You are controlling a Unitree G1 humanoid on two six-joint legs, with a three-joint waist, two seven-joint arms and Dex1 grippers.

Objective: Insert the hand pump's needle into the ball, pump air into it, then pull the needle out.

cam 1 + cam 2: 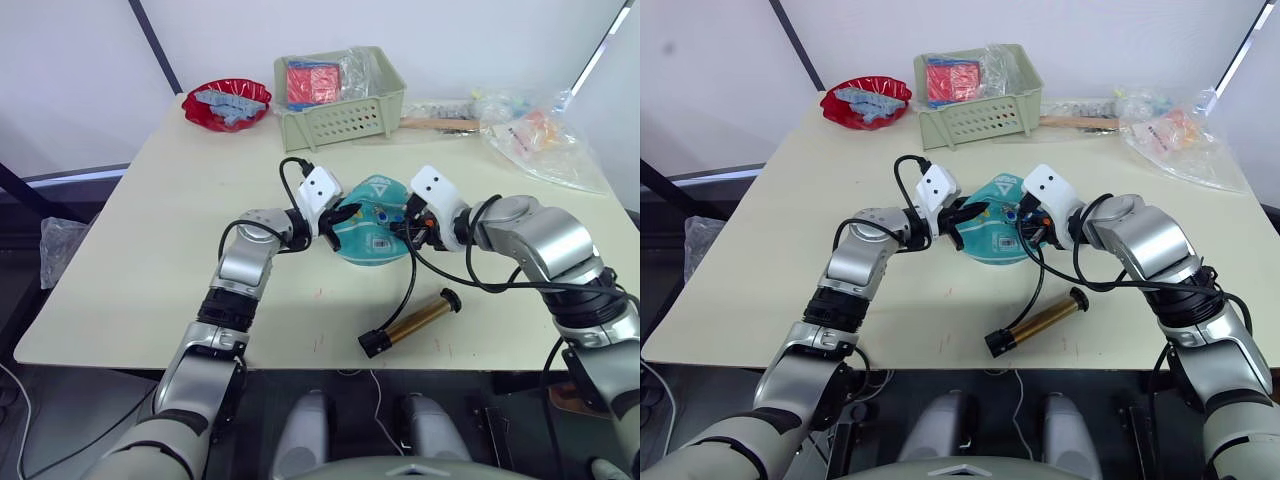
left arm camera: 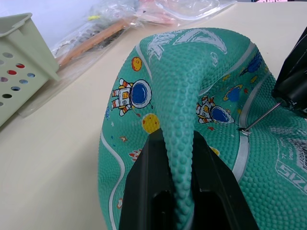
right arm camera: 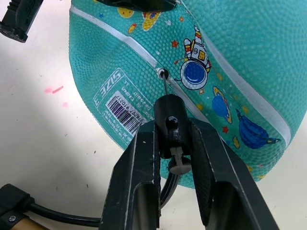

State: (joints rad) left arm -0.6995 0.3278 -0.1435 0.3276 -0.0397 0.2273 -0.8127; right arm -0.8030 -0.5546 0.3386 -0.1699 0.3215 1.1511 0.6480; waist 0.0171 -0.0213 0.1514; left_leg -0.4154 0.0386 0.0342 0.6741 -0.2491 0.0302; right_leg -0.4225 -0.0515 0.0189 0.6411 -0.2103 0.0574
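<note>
The first step looks to be in hand, not finished: the needle [image 3: 165,84] has its tip at the valve hole on a white seam of the ball [image 1: 372,232], but much of its shaft shows bare between the hole and its black fitting, so I judge it only partly in, if in at all; pumping and pulling the needle out are still to come.

The ball lies slack and creased at mid-counter, plainly short of air; the left pincer [image 2: 178,196] is closed on a raised fold of its rubber at the ball's left side, pinching it firmly between both black fingers, which steadies the ball; the right pincer [image 3: 172,143] is closed on the needle's black fitting, just to the right of the ball, with the needle pointing out from between the fingertips straight at the valve, beside the white label patch.

The hand pump [image 1: 412,323] lies flat on the counter [image 1: 170,250], nearer than the ball and a little to the right, apart from both pincers; its black hose [image 1: 410,280] curves up from the near black end to the fitting held by the right pincer; nothing holds its handle, so pumping cannot start until a pincer frees itself for the barrel and handle.
</note>
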